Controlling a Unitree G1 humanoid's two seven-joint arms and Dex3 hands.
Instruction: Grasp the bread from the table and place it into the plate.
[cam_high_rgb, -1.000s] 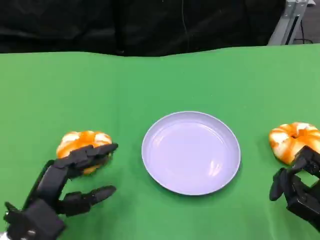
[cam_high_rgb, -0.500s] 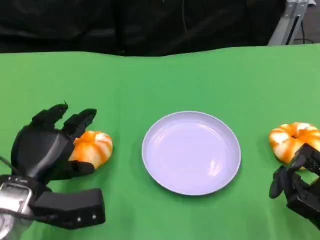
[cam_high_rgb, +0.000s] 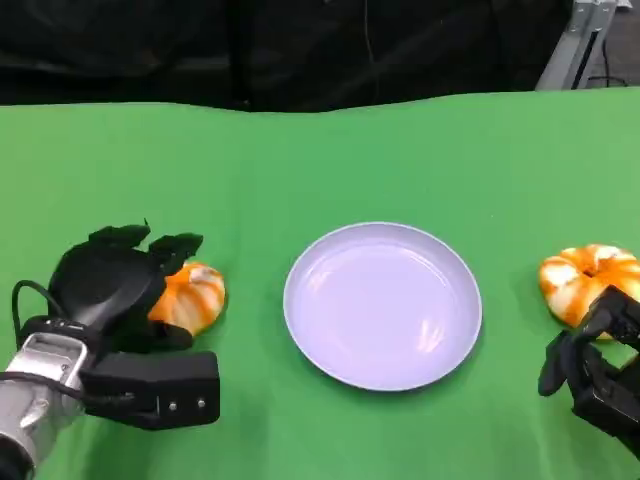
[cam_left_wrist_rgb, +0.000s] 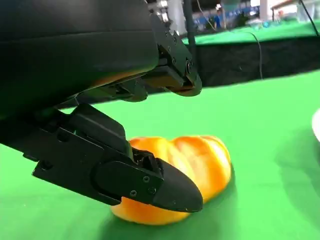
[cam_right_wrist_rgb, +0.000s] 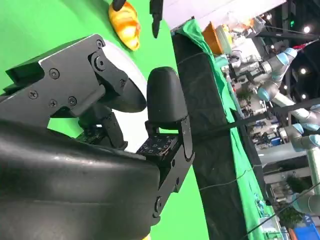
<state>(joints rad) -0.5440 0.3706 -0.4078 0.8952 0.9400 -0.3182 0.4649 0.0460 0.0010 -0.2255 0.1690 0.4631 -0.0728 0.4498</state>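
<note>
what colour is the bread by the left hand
Orange with pale cream stripes; the bread by the left hand shows best in the left wrist view.

On a green worktop (cam_high_rgb: 400, 150), the robot's left hand (cam_high_rgb: 105, 285) arches over an orange-and-white bread (cam_high_rgb: 190, 297) at left, fingers (cam_high_rgb: 175, 245) spread open, not yet closed round it. A pale plate (cam_high_rgb: 382, 304) sits at centre; a second bread (cam_high_rgb: 583, 280) lies at right, beside the right hand (cam_high_rgb: 592, 370).
</note>
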